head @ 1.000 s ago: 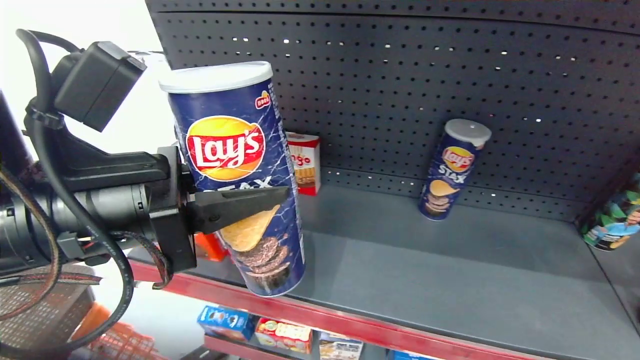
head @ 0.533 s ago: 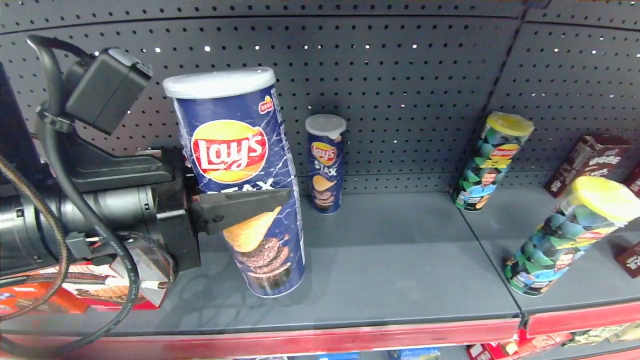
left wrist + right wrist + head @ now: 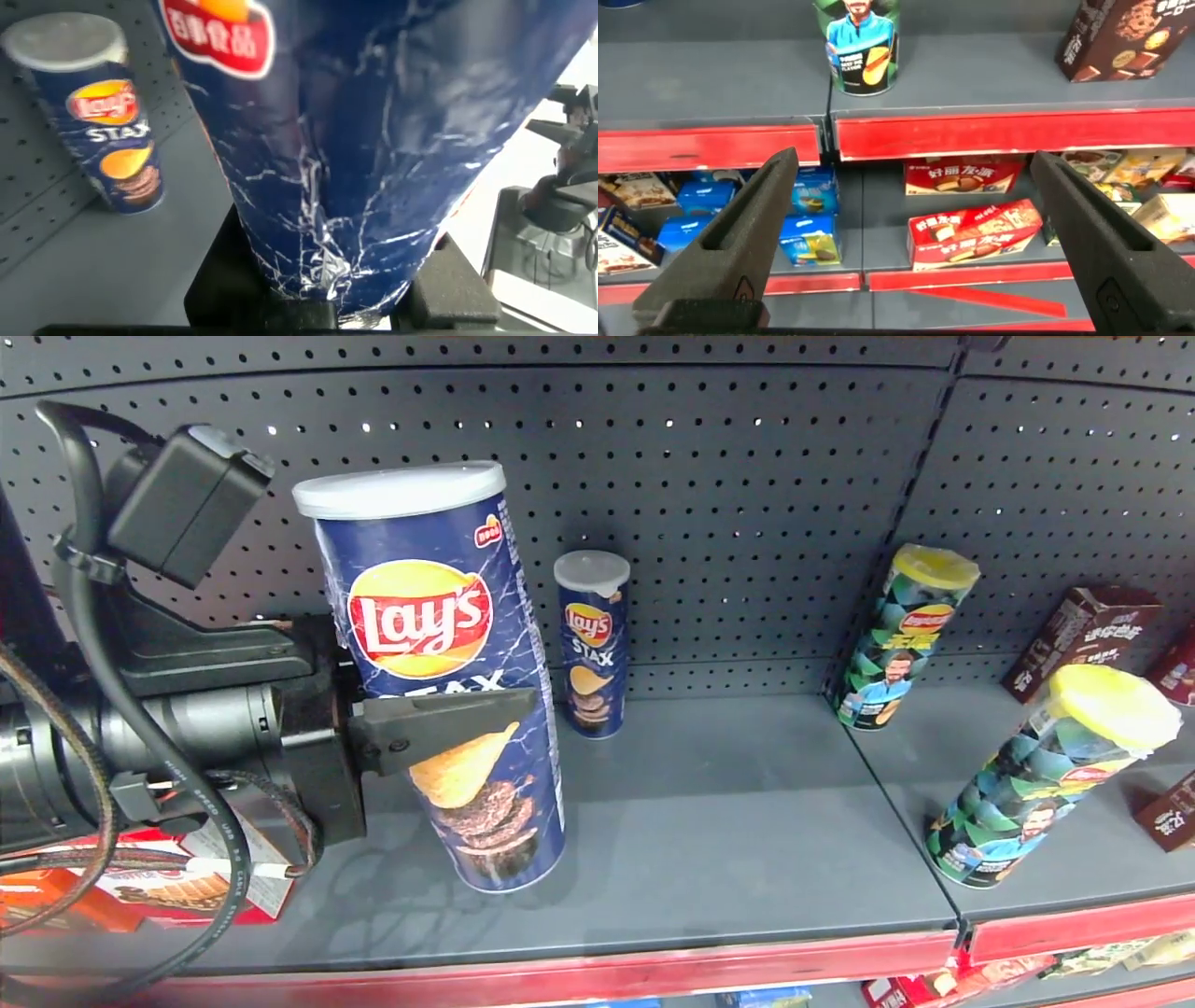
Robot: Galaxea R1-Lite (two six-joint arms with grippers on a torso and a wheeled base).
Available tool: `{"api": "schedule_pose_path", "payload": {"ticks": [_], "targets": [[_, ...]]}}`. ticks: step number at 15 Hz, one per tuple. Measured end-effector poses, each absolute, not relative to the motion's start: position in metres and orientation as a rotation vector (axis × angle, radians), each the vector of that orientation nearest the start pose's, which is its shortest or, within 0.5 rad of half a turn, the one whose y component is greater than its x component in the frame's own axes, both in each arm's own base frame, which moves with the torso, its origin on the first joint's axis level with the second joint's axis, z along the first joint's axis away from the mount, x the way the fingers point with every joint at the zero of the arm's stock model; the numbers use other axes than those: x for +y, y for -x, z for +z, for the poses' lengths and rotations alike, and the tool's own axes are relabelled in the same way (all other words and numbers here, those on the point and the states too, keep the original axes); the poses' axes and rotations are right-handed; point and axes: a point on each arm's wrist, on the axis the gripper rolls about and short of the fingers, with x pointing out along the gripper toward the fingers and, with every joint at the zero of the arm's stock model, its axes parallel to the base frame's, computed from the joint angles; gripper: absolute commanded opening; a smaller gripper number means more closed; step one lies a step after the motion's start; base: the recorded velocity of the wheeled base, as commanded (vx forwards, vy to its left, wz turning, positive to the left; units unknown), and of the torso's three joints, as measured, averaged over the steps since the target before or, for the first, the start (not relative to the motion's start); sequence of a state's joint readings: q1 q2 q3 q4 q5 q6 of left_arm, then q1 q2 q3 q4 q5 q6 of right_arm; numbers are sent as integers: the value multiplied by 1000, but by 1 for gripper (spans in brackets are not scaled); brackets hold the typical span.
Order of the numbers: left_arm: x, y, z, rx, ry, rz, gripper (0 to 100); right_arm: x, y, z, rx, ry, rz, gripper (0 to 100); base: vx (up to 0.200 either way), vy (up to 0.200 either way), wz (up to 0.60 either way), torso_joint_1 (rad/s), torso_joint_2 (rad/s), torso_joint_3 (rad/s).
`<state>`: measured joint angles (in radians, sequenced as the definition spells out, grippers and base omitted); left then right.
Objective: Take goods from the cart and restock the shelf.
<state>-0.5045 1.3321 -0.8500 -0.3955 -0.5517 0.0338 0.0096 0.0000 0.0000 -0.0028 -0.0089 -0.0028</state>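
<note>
one blue chip can (image 3: 420,616) pinched in the left claw (image 3: 485,702) at the shelf (image 3: 747,821), right claw (image 3: 915,166) spread.

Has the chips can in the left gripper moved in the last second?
Yes: the held can has gone rightward along the shelf, now near the standing blue can; the camera shifted too.
</note>
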Motion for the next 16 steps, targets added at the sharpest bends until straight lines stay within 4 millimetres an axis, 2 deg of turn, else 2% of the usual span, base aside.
{"api": "schedule_pose_path", "payload": {"ticks": [1,16], "targets": [[-116,-185,268,75,-28,-1056,0,0,23,76,-2,1,0,100,0,0,600,2,-7,2],[-111,-178,268,69,-27,-1048,0,-1,23,76,-4,12,-13,100,0,0,0,0,0,0]]}}
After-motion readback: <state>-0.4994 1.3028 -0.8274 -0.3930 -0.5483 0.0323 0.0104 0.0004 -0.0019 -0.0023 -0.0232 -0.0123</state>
